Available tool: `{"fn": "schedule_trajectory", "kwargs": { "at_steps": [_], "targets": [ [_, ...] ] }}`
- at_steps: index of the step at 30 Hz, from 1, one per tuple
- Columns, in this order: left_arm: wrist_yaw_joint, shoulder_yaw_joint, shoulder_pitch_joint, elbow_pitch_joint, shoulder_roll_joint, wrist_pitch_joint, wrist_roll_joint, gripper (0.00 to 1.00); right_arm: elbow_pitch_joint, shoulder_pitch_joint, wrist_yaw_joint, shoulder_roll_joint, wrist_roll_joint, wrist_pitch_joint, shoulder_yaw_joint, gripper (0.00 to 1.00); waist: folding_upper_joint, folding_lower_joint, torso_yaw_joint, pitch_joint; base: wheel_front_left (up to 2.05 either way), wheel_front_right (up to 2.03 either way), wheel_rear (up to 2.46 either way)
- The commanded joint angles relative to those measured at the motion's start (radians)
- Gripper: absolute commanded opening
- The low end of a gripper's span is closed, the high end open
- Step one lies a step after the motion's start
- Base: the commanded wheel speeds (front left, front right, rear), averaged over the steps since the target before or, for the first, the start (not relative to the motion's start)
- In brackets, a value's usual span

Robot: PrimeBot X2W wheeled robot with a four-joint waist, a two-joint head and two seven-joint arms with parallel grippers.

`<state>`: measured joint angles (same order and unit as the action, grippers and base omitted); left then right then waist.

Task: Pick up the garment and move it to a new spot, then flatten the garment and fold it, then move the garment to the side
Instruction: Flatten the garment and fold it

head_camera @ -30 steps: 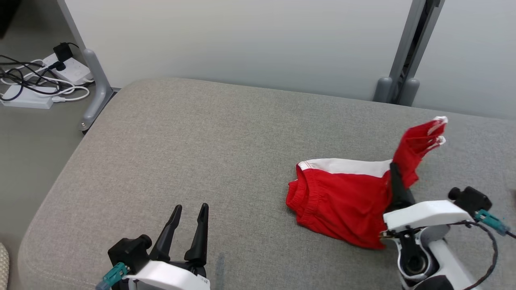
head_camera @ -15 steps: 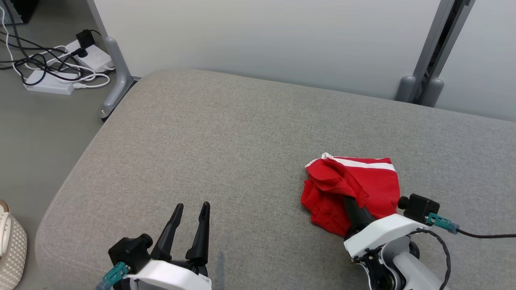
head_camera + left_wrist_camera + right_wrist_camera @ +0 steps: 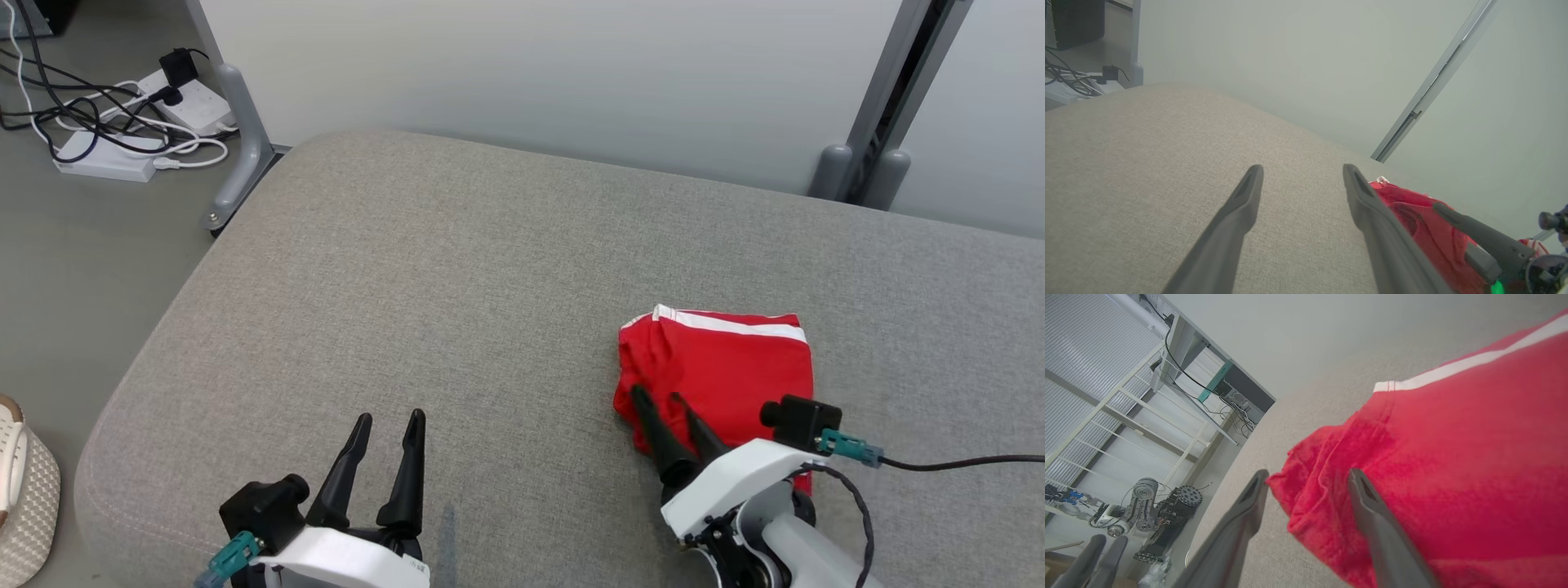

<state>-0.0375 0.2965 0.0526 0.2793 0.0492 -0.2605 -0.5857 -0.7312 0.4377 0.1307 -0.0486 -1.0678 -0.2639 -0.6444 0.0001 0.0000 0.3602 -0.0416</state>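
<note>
- The garment [image 3: 727, 363], red and folded into a near-square pad, lies flat on the right half of the grey cushion [image 3: 449, 286]. Its white stripe [image 3: 735, 325] runs left-right along the far edge.
- The right gripper [image 3: 657, 395] has its jaws wide, the 2 fingers pointing away over the pad's near-left corner (the bunched left hem sits between them in the right wrist view).
- The left gripper [image 3: 389, 416], jaws also wide, hovers over bare cushion near the front edge, well apart from the garment.
- Open cushion spreads left of the pad and beyond it; past the rounded left edge lie power strips [image 3: 106, 155].
</note>
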Motion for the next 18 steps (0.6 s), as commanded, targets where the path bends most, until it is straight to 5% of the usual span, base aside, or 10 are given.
{"fn": "schedule_trajectory", "kwargs": {
  "at_steps": [1, 10, 18],
  "targets": [
    [0.002, -0.003, 0.003, 0.0, 0.004, -0.005, -0.004, 1.0, 0.003, -0.005, 0.0, -0.006, -0.008, 0.001, -0.018, 1.0, -0.0001, 0.0, -0.002, 0.001, 0.0, 0.0, 0.0],
    [0.005, -0.003, 0.001, 0.008, 0.004, -0.005, -0.002, 1.0, 0.018, -0.007, 0.0, -0.007, -0.059, 0.041, -0.158, 1.0, -0.0001, 0.0, -0.022, 0.013, 0.0, 0.0, 0.0],
    [0.002, -0.027, 0.005, -0.02, 0.004, -0.005, 0.013, 1.0, 0.061, 0.028, 0.0, -0.017, 0.014, 0.005, -0.14, 1.0, -0.0001, 0.0, -0.09, 0.013, 0.0, 0.0, 0.0]
  ]
}}
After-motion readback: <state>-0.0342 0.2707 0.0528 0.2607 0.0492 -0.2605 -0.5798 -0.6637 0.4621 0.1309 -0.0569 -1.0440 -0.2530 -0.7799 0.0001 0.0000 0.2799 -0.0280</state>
